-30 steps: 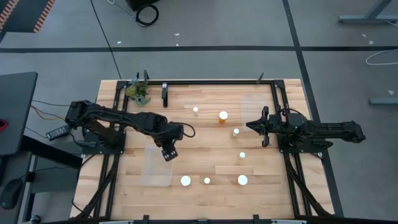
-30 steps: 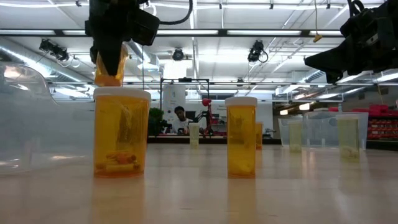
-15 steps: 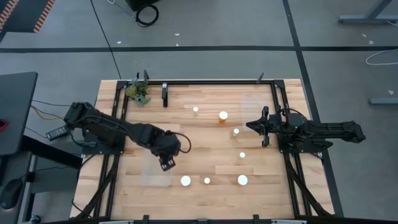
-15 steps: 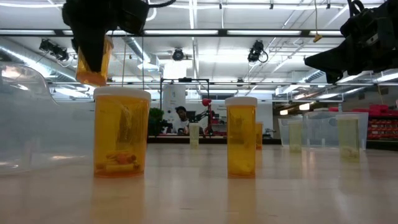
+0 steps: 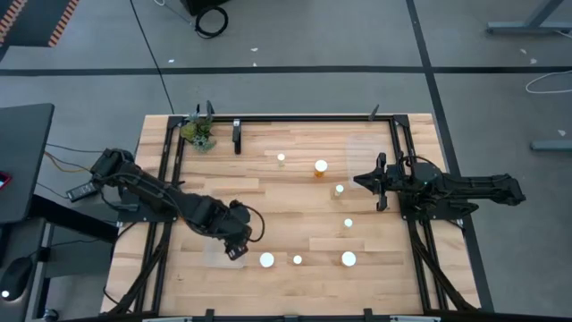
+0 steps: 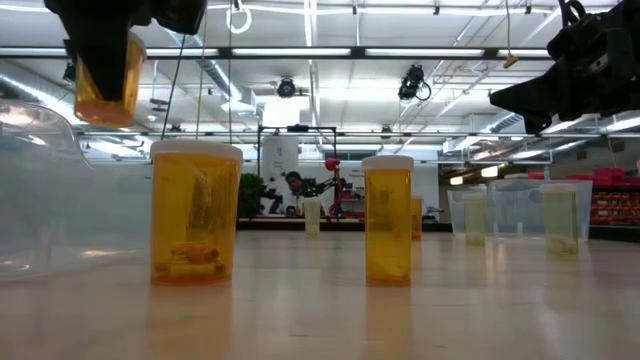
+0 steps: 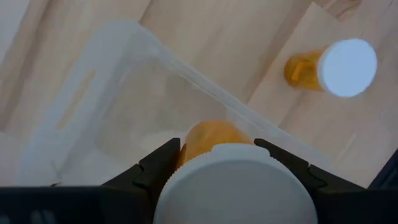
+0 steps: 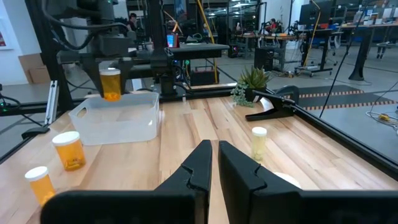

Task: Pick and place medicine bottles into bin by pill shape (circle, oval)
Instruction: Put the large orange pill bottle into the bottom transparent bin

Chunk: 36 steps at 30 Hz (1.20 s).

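Amber bottle [image 7: 208,138]: your left tool [image 5: 235,248] clamps it above the clear bin [image 5: 214,249] near the tabletop's [image 5: 286,192] front-left corner; your right tool [image 5: 368,182] waits shut, empty.

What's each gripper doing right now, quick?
Left gripper: shut on a bottle, above the clear bin.
Right gripper: shut, holding nothing, waiting at the table's right side.

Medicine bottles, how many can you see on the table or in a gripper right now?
8. Seven stand on the table: three along the near edge, four between the middle and the far rail. One more is in the left gripper over the clear bin. Others may be hidden.
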Tool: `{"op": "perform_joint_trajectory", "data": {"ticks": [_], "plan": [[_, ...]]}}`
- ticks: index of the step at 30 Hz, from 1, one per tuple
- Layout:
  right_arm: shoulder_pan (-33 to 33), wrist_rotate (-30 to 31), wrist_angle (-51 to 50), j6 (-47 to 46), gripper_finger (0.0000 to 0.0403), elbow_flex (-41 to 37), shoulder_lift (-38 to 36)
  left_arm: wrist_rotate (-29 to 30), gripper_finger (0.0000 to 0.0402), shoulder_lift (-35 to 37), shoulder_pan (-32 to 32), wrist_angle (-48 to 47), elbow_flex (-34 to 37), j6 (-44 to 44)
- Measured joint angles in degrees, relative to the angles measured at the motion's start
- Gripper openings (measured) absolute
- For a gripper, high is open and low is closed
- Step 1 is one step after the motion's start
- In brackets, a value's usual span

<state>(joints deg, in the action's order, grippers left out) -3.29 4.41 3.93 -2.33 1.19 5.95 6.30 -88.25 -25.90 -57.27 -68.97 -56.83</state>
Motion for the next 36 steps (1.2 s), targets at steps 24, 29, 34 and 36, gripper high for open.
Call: {"op": "perform_joint_trajectory", "data": {"ticks": [24,29,34,36], "plan": [[0.0,0.0,0.0,0.0,0.0037,0.0,0.0,-0.1,0.0201,-10.5,-5.4,3.2,0.0,-5.1],[0.0,0.0,0.0,0.0,0.0037,0.0,0.0,0.2,0.0198,-11.8,-6.4,4.3,0.0,1.5],[0.0,0.0,0.0,0.0,0.0037,0.0,0.0,2.3,0.0199,-11.9,-8.2,4.3,0.0,8.3],[0.0,0.0,-0.1,0.0,0.0037,0.0,0.0,2.7,0.0203,-11.9,-8.9,4.2,0.0,10.2]]}}
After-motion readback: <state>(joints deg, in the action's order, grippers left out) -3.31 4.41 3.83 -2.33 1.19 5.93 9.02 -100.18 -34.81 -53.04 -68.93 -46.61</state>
